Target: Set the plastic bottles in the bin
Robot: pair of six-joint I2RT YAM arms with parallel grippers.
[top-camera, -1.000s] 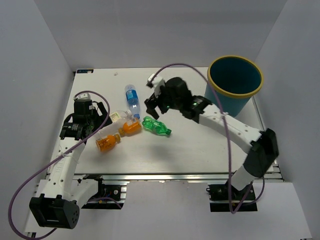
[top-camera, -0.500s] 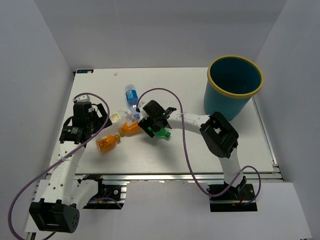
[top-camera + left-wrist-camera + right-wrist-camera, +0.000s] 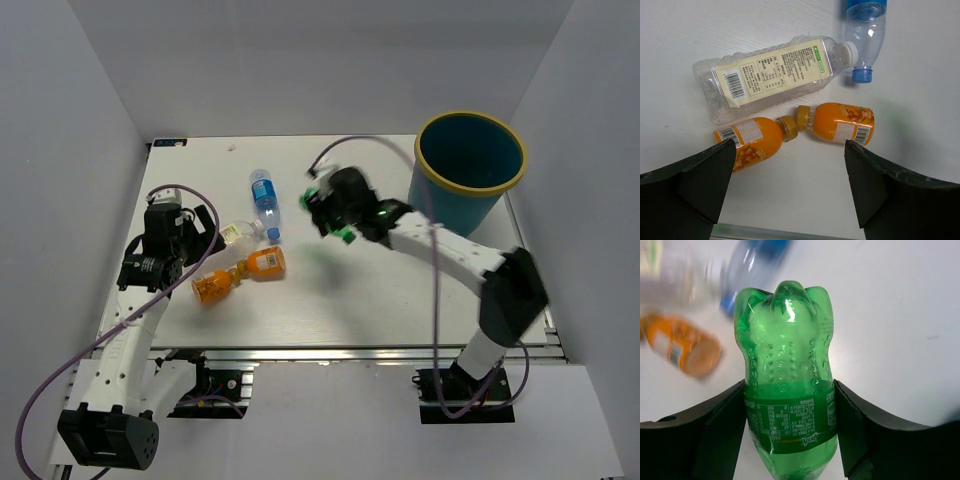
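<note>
Since a second ago, my right gripper has gone down to the table and come up again with the green bottle. The bottle then lay beside the orange ones; now it is off the surface, over the middle of the table, still well short of the bin. My right fingers pinch it at the label band, base pointing away from the wrist. The label carries white print and a small yellow mark, too fine to read.

One orange bottle has turned a little since then. It lies cap to cap with the second orange bottle, and both show barcodes. Beside them lies the clear bottle, with a cream label bearing a barcode and dense unreadable text. The blue-capped bottle lies near its neck.

My left gripper hangs above these four with its fingers spread wide, touching nothing. A purple cable arcs from my right wrist toward the bin's yellow rim.
</note>
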